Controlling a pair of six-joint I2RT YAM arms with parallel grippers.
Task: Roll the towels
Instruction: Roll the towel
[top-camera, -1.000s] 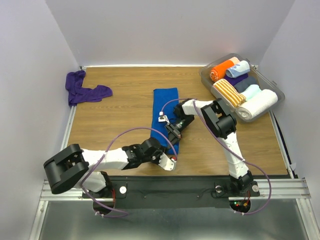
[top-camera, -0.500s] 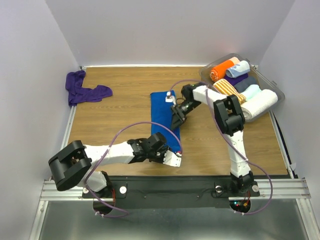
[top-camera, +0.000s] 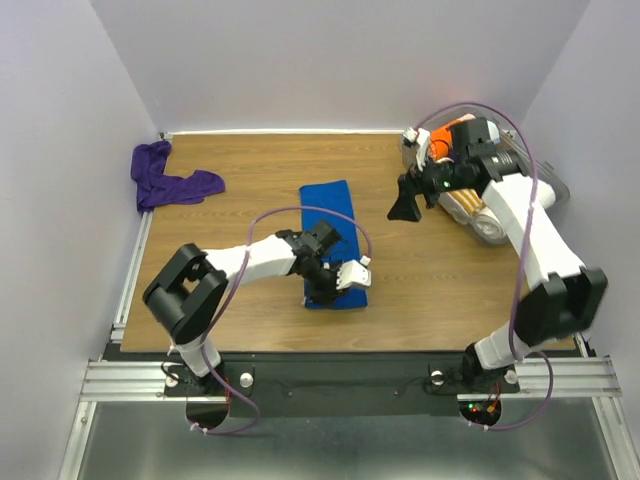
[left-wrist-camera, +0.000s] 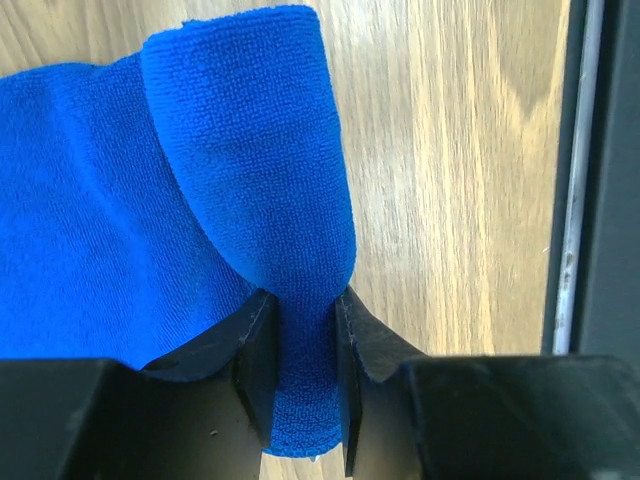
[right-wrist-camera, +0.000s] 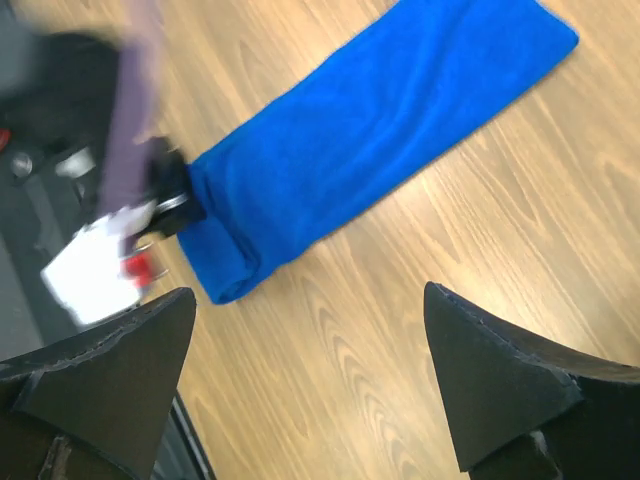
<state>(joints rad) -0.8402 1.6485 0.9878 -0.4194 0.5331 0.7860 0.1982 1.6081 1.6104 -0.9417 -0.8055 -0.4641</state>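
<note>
The royal blue towel lies as a long strip at the table's middle, its near end folded over into a short fat lip. My left gripper is shut on that folded end; the left wrist view shows the blue towel bulging out between the left gripper's pads. The dark purple towel lies crumpled at the far left corner. My right gripper hangs open above bare wood, right of the blue towel, holding nothing. In the right wrist view the blue towel lies well beyond the right gripper.
A clear bin at the far right holds rolled towels, among them an orange roll and a white roll; my right arm crosses over it. The metal rail runs along the near edge.
My right gripper let go of the blue towel, opened wide and swung up and right toward the bin. My left gripper stayed at the towel's near end and closed on the fold.
</note>
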